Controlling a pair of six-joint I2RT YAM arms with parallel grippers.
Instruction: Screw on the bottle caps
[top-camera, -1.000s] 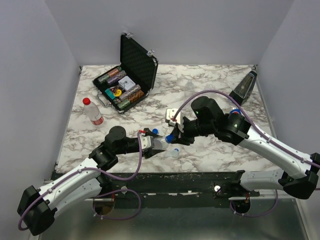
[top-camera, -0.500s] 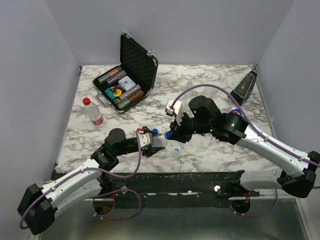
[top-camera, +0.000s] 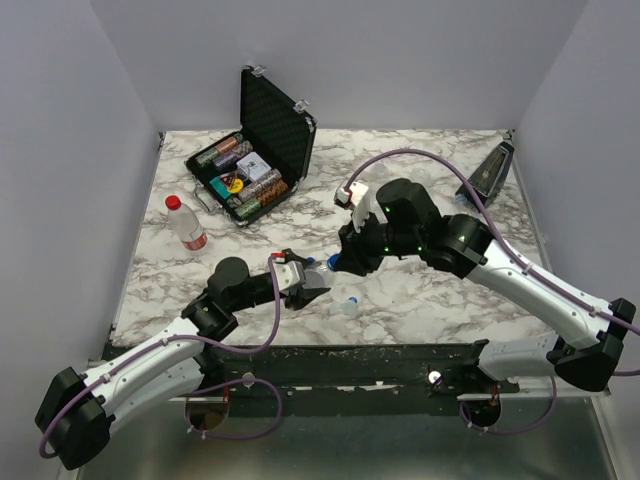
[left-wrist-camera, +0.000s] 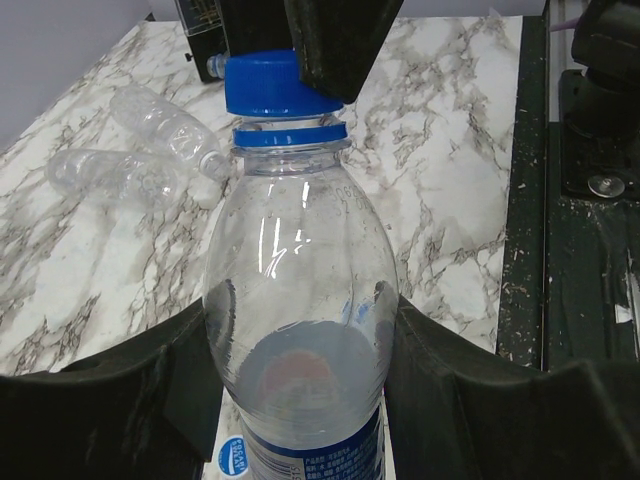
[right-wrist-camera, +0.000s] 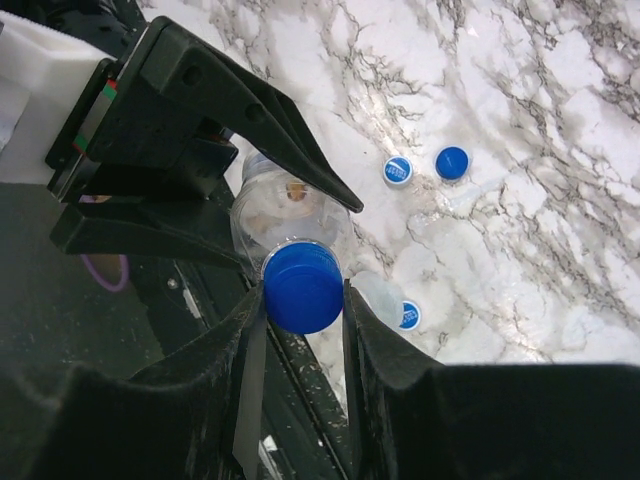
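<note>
A clear bottle is held upright at the near middle of the marble-patterned table, just in front of the arm bases. It is clasped around its rounded shoulder by the left gripper, whose black fingers are pressed against both sides of the thin, glossy plastic. A blue-and-white label is seen low on the body.

A blue cap is pinched between the two fingers of the right gripper, which is brought in from the far right and points down over the neck. The cap is seated on the bottle mouth, directly above the blue collar ring, and appears slightly tilted. The cap is round, smooth-topped and opaque; whether its thread is engaged cannot be told.

On the table behind the held bottle two loose caps are seen close together, one plain blue and one with a white-printed top. Crumpled clear bottles are lying on their sides near them.

Well apart at the left, a red-capped bottle with a red-and-white label is standing upright. Beyond it, at the far left, an open black case of coloured chips is resting with its lid raised.
</note>
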